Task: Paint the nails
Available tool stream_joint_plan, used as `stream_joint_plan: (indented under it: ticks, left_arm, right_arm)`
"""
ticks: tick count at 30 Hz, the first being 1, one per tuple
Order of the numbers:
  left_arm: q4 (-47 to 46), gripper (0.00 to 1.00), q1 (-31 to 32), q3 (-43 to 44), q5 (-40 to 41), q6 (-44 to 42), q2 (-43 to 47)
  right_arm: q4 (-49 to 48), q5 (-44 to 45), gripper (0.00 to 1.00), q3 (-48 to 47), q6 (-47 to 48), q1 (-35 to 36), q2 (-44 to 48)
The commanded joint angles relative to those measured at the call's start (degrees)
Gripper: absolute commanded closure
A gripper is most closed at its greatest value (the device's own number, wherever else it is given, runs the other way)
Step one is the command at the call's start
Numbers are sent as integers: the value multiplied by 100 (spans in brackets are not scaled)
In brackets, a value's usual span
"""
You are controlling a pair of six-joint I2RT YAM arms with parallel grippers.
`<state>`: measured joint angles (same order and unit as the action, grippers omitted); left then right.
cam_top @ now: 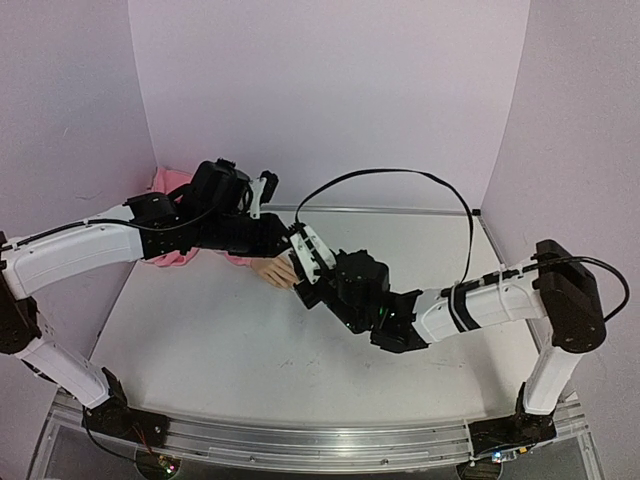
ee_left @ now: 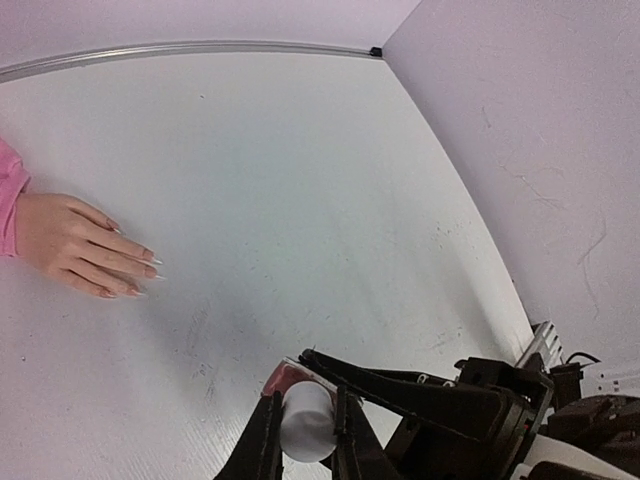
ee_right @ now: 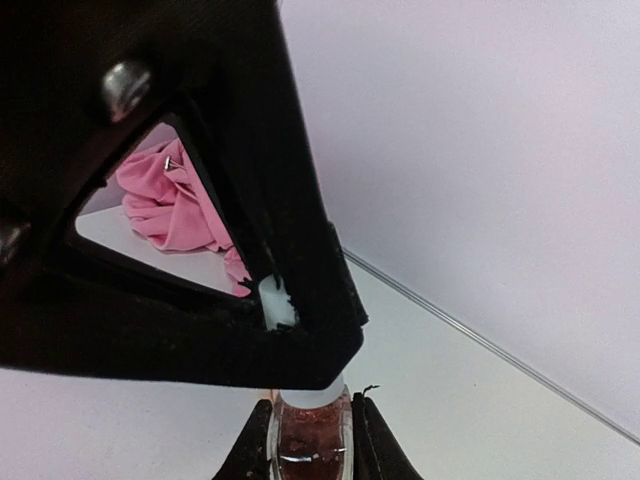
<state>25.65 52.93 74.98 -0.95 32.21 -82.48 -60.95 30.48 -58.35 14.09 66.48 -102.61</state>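
The mannequin hand [cam_top: 277,271] lies palm down on the table, its pink sleeve [cam_top: 172,256] behind it. In the left wrist view the hand [ee_left: 70,243] is at the left edge and its pale pointed nails [ee_left: 148,257] point right. My right gripper [ee_right: 312,415] is shut on the pinkish polish bottle [ee_right: 310,445]. My left gripper [ee_left: 306,397] is shut on the bottle's white cap [ee_left: 308,425]. The two grippers meet at the bottle, just right of the hand's fingertips [cam_top: 298,256]. The brush is hidden.
Pink fabric [ee_right: 165,205] is bunched at the back left corner. Lilac walls stand close at the back and both sides, with a metal strip [ee_left: 180,50] along the back edge. A black cable [cam_top: 400,178] loops above the right arm.
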Motion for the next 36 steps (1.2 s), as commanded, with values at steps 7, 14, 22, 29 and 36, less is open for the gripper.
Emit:
stream_joint_plan:
  ticks: [7,14,22,29,36]
  left_arm:
    - [398,100,266,-212,-782,157,-204]
    - [389,100,263,-307,-1575,-674,-74]
    - [396,100,271,-437,-3731,-2476,68]
    - [428,100,280,-361,-5450,-3287,-239]
    - [574,100,280,-300,-5862,-3831,-15]
  right_arm:
    - [-1830,-752,100,-917,95,20,214]
    - [-639,-3367,100,-855,-535,-254,961]
    - [-247,-7066,100,-907,-2523,-1126,1540]
    - [-1436,-9293,100,-1185,-4514,-1225,1389]
    - [-1665,-9385,100,-881,-4875,-1290,1642]
